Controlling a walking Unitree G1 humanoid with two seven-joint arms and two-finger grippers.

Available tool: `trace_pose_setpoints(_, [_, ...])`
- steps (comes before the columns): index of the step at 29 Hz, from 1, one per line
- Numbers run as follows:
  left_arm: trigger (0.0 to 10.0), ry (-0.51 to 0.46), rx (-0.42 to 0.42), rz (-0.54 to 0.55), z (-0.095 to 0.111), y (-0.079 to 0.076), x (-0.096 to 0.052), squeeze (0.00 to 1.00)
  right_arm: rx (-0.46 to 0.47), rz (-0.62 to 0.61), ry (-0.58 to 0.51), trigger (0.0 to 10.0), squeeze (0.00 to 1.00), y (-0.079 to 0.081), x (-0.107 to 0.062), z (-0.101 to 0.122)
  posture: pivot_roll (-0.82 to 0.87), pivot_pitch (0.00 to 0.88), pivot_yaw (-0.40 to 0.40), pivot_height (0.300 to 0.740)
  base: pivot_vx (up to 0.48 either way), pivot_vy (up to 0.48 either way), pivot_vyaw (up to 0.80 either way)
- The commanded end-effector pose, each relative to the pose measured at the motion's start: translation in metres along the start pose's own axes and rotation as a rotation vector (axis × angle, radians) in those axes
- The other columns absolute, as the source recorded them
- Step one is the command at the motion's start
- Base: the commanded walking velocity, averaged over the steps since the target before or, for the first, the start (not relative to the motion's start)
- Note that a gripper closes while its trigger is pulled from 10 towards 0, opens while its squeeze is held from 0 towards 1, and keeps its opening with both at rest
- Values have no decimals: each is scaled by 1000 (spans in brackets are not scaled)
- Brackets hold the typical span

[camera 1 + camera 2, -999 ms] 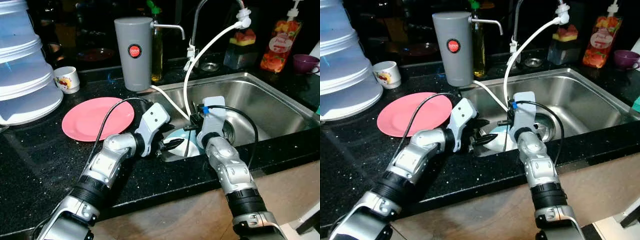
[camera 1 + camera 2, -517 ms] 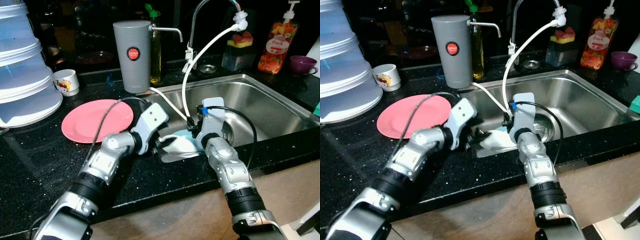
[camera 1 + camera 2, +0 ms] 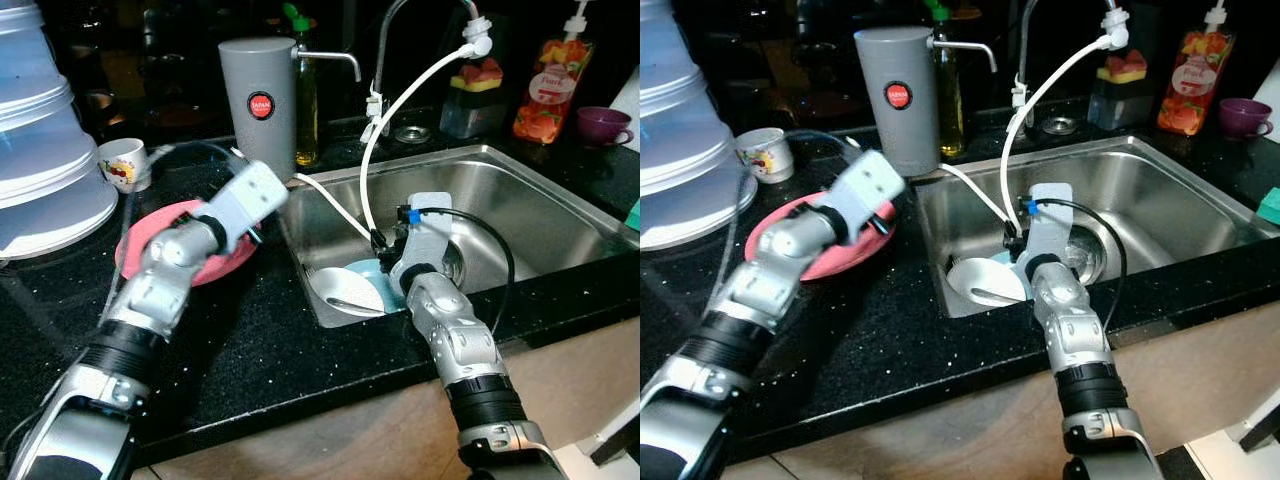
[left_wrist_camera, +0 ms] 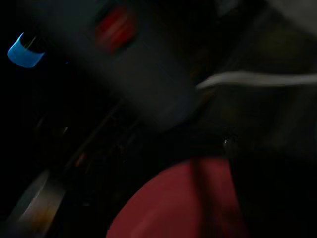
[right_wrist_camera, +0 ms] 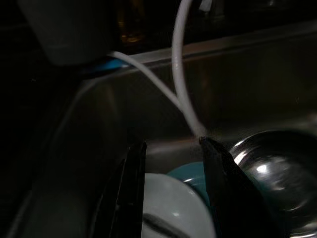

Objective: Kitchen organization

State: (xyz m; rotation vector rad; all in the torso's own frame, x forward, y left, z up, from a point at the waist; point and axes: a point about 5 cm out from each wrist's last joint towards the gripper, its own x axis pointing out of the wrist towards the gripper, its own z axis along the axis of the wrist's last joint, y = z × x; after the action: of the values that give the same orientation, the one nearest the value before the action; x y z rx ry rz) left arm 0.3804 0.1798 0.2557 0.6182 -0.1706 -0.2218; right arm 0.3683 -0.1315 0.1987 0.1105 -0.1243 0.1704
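Our right gripper (image 5: 171, 163) hangs released over the pale round plate (image 3: 345, 288) in the steel sink (image 3: 520, 200)'s near-left corner; we should straddle its rim squarely. Left gripper (image 3: 255, 232) hovers over the pink plate (image 3: 215, 268), grip unclear.

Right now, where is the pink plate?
The pink plate lies on the black counter, left of the sink and in front of the grey canister, with the left pincer over its right edge.

head eyes look down on the sink (image 3: 520, 200); wrist views sit close, dark.
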Motion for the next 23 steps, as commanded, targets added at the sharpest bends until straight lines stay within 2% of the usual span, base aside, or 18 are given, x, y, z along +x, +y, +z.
trace_pose_setpoints(1, [10000,83,-66,58,-21,15,-8,0,39,34,8,10000,0,7,1,2,42,35,92,740,0,0,0])
trace_pose_setpoints(2, [10000,131,-125,101,-36,29,-16,0,73,57,7,10000,0,12,1,3,51,37,89,740,0,0,0])
trace_pose_setpoints(5, [10000,166,-171,150,-46,39,-22,0,93,76,3,10000,0,16,1,4,52,38,90,740,0,0,0])
trace_pose_setpoints(6, [10000,226,-251,244,-62,53,-33,0,104,91,0,10000,0,21,1,5,53,38,89,740,0,0,0])
trace_pose_setpoints(7, [10000,226,-251,244,-62,53,-33,0,104,91,0,10000,0,21,1,5,53,38,89,740,0,0,0])
trace_pose_setpoints(9, [10000,278,-342,307,-76,62,-42,0,111,99,-1,10000,0,23,2,5,53,38,89,740,0,0,0])
trace_pose_setpoints(10, [10000,278,-342,307,-76,62,-42,0,111,99,-1,10000,0,23,2,5,53,38,89,740,0,0,0])
trace_pose_setpoints(11, [10000,296,-380,323,-81,64,-45,0,115,102,-1,10000,0,23,2,5,53,38,89,740,0,0,0])
trace_pose_setpoints(12, [10000,322,-452,313,-89,64,-49,0,119,106,0,10000,0,25,2,5,59,41,86,740,0,0,0])
trace_pose_setpoints(14, [10000,346,-542,294,-97,63,-53,0,126,113,1,10000,0,26,1,6,59,41,86,740,0,0,0])
trace_pose_setpoints(17, [10000,370,-614,276,-101,62,-55,0,133,120,0,10000,0,26,1,7,58,43,88,740,0,0,0])
trace_pose_setpoints(18, [10000,385,-653,271,-103,60,-56,43,138,120,0,10000,0,26,2,7,58,43,88,740,0,0,0])
trace_pose_setpoints(19, [10000,385,-653,271,-103,60,-56,43,138,120,0,10000,0,26,2,7,58,43,88,740,0,0,0])
trace_pose_setpoints(20, [10000,413,-712,264,-106,58,-57,0,149,122,-2,10000,0,26,2,8,57,45,89,740,0,0,0])
trace_pose_setpoints(21, [10000,424,-745,253,-108,57,-58,0,158,126,-2,10000,0,27,2,9,57,45,89,740,0,0,0])
trace_pose_setpoints(23, [10000,430,-766,247,-108,56,-58,0,163,129,-2,10000,0,27,2,9,57,45,89,740,0,0,0])
